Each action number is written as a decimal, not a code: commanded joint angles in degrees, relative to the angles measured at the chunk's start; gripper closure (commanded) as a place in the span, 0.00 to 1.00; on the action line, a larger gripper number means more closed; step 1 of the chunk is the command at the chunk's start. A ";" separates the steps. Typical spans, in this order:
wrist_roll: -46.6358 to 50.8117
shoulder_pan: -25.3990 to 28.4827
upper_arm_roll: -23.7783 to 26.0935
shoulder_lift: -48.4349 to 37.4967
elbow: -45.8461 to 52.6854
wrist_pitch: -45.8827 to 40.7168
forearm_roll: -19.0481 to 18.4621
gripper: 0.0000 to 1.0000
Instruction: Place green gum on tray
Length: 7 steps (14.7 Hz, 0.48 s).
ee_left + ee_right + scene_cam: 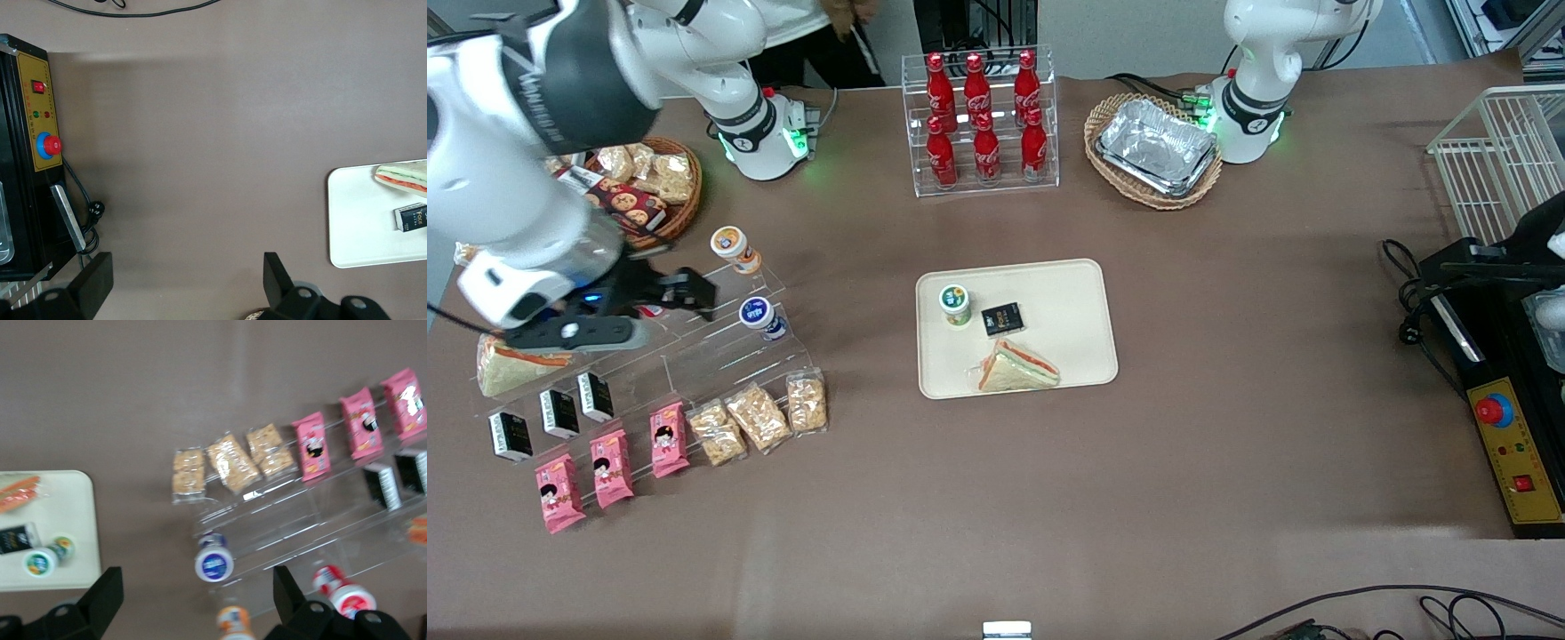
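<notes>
Our gripper [694, 298] hangs over the clear tiered display stand [694, 356] at the working arm's end of the table, fingers spread wide and holding nothing, well apart from the tray [1085, 302]. We see the green gum [955, 305] standing upright on that tray, near its corner, just beside a small black packet [1002, 318] and a wrapped sandwich [1016, 368]. We judge the placing done; we are already well clear of the blue-banded bottle [761, 317] below.
</notes>
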 commanded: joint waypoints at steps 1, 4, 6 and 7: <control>-12.42 -0.96 -6.45 -2.46 -1.61 -0.46 0.52 0.00; -13.24 -1.31 -8.40 -2.55 -0.21 -1.07 0.70 0.00; -11.23 -1.57 -8.75 -2.29 -0.20 -1.16 1.66 0.00; -9.12 -2.10 -8.75 -2.29 -0.20 -1.34 2.71 0.00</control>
